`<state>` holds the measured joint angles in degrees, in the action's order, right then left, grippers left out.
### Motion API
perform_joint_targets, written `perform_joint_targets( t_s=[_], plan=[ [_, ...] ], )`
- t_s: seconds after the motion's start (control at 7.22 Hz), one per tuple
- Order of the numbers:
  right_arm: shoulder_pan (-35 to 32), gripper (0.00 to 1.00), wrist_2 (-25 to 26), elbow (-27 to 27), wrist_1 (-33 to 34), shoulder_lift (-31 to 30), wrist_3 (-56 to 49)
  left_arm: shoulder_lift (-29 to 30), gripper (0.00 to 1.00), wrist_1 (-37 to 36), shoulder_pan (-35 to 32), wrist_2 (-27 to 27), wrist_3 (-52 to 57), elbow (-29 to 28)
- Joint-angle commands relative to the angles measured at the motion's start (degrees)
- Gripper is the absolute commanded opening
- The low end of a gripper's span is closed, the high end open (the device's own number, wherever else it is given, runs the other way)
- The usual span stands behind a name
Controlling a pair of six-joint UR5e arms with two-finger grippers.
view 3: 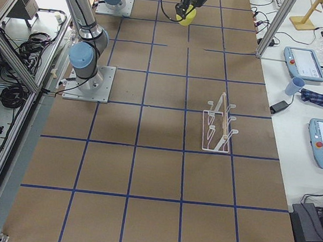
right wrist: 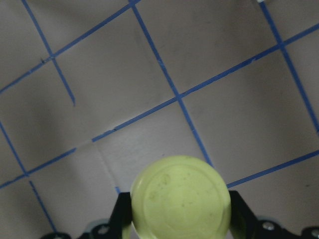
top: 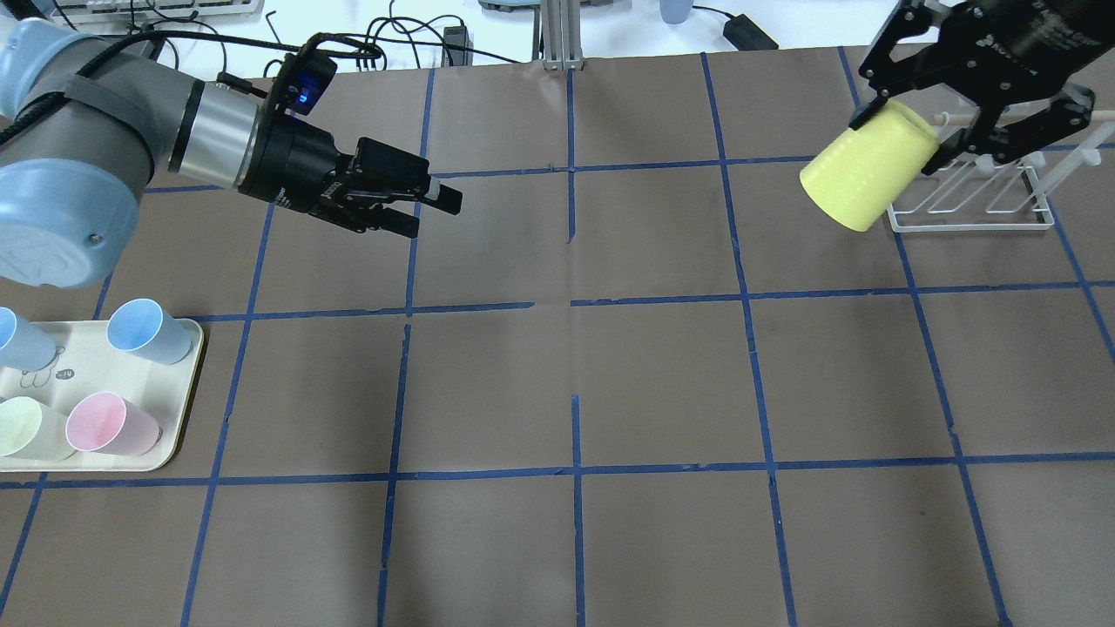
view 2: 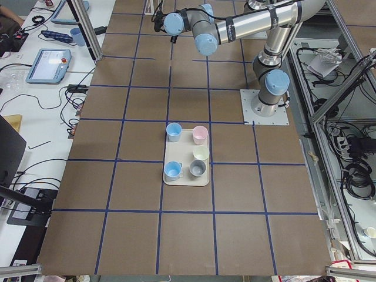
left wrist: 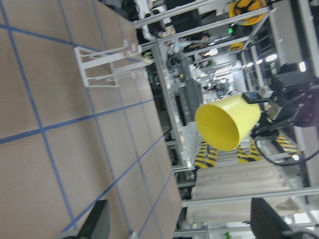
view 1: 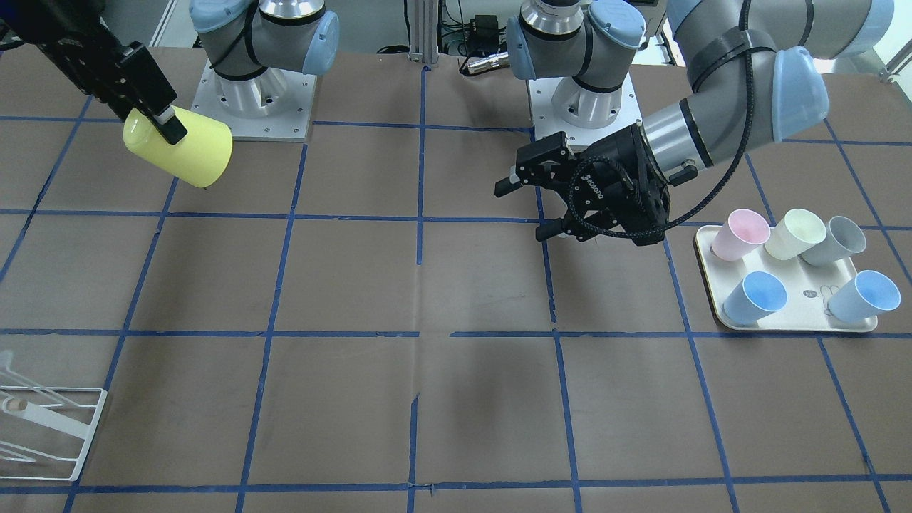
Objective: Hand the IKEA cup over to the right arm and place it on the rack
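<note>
Bright yellow, tapered IKEA cup [top: 862, 178] hangs tilted over the desk [top: 566, 392] at two o'clock, pinched at its base by the right pincer [top: 906, 131], near the white rack [top: 967, 228]. The left pincer [top: 429, 213] is spread and empty.

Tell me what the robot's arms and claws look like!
The left arm and right arm are silver-grey tubes with pale blue joint caps. The left gripper and right gripper are black, two-fingered, with white lettering. A braided black cable loops past the left one.

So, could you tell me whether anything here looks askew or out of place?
Nothing stands out: the right gripper holds the IKEA cup tilted in the air, not yet on the rack; nothing spilled.
</note>
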<state>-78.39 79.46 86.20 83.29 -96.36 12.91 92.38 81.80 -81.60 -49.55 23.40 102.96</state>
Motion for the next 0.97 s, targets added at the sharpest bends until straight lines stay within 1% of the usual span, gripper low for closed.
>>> perform_joint_targets(
  t_s=[0.0,0.14,0.28,0.42,0.55,0.69,0.83],
  plan=[
    [0.0,0.10,10.2,2.1,0.9,0.6,-11.6,-0.1,1.00,-4.1,-2.8,-21.6,-2.3,-1.5],
    [0.0,0.05,17.1,5.5,6.2,0.7,-14.1,-0.2,1.00,-3.1,-4.2,-30.4,-2.4,-5.0],
    [0.1,0.00,20.0,9.7,13.5,0.7,-19.9,-0.8,1.00,-0.2,-5.7,-34.8,-2.9,-8.9],
    [0.5,0.00,19.9,13.2,21.3,0.8,-22.2,-1.9,1.00,3.0,-6.1,-40.0,-3.4,-11.9],
    [0.9,0.00,19.9,14.4,23.7,0.9,-22.8,-2.7,1.00,4.2,-6.3,-41.3,-6.8,-14.0],
    [1.7,0.00,18.1,13.9,26.4,2.6,-22.8,-2.1,1.00,6.0,-6.5,-41.5,-12.8,-16.3],
    [2.1,0.00,15.3,13.8,32.2,6.2,-23.7,-1.7,1.00,7.2,-6.6,-41.5,-15.1,-16.3]
  ],
)
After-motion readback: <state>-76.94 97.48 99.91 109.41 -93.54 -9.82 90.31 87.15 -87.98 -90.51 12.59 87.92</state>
